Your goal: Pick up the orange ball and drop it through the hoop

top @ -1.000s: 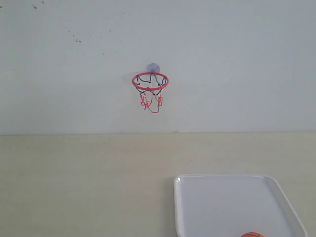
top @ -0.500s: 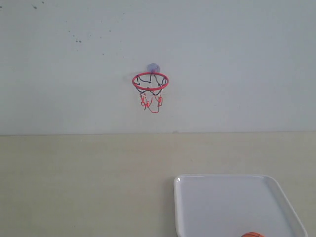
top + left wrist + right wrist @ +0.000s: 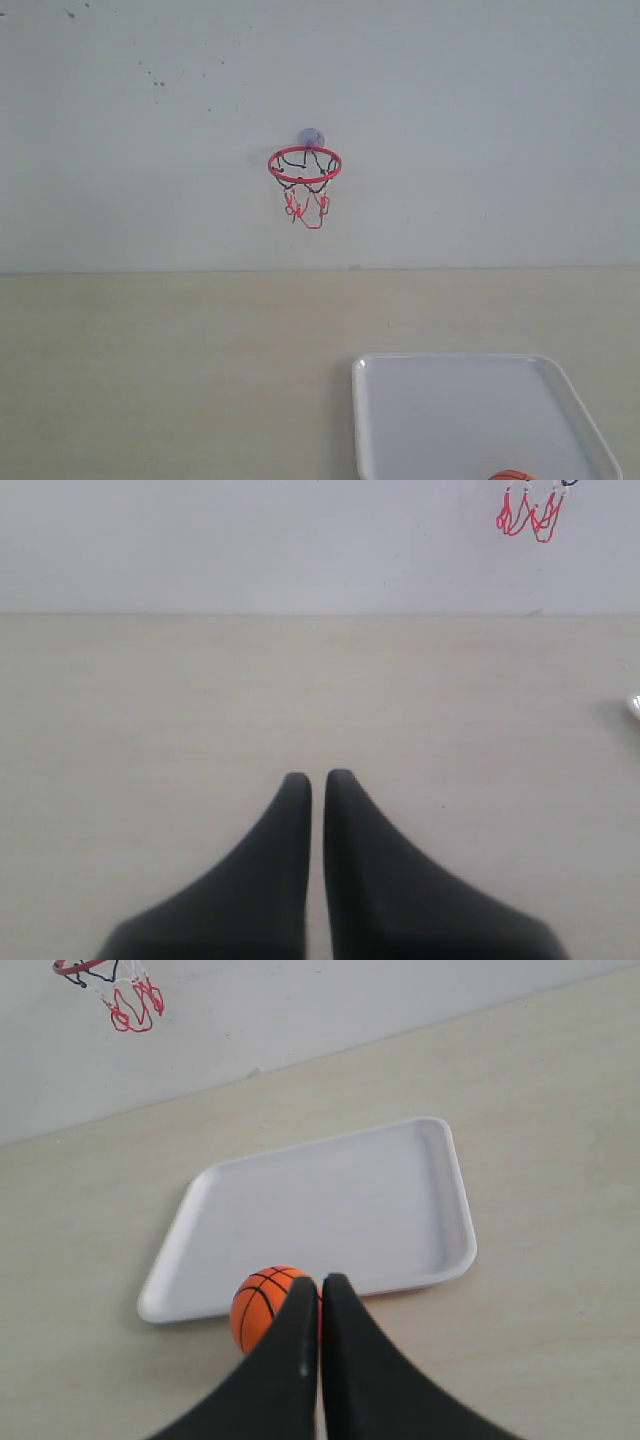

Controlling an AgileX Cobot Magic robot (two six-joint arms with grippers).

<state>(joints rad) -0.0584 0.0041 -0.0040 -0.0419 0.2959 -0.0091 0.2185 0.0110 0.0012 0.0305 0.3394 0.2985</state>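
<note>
The hoop hangs on the pale wall by its round suction mount, red ring level, net below. Its net also shows in the left wrist view and the right wrist view. The orange ball rests at the near rim of the white tray; only its top shows in the exterior view. My right gripper is shut with nothing in it, its tips just in front of the ball. My left gripper is shut and empty over bare table.
The white tray lies on the beige table at the lower right of the exterior view. Its corner shows in the left wrist view. The wall rises along the table's far edge.
</note>
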